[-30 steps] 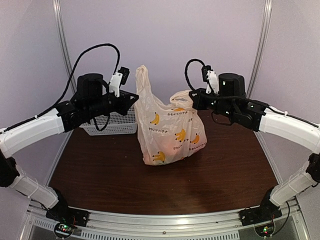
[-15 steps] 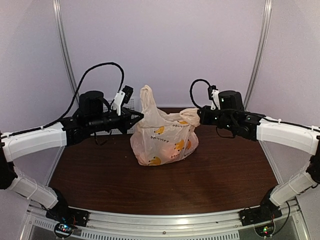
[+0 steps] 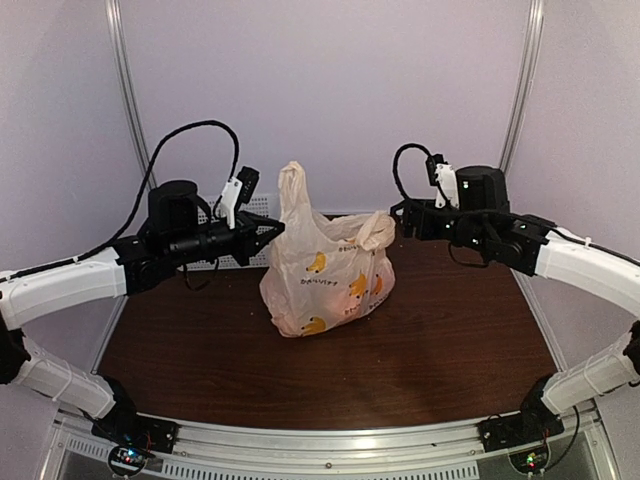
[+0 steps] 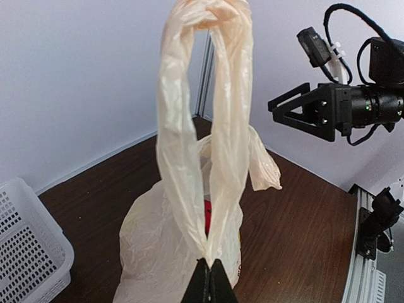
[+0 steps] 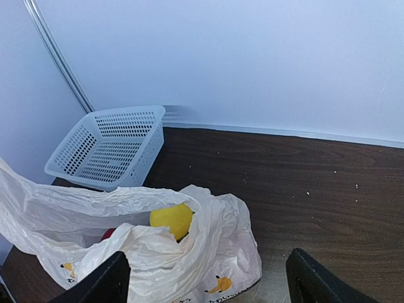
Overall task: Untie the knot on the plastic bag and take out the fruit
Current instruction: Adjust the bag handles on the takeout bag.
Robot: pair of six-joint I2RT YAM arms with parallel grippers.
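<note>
Bag (image 3: pixel 325 280) sits mid-table (image 3: pixel 450 340), belly down. My left gripper (image 4: pixel 208 281) is pinched tight on the base of its loop (image 4: pixel 202 126). My right gripper (image 3: pixel 403 218) hangs just off the bag's right side, jaws wide apart and holding nothing.

The worry: the mouth gapes toward my right arm with a yellow fruit (image 5: pixel 172 219) sitting right at the lip. If I haul up on one loop, the bag probably tips and the fruit rolls out. The film's thin too, so it could slip or tear.

The loop stands upright, long axis vertical, closed end pointing up.
</note>
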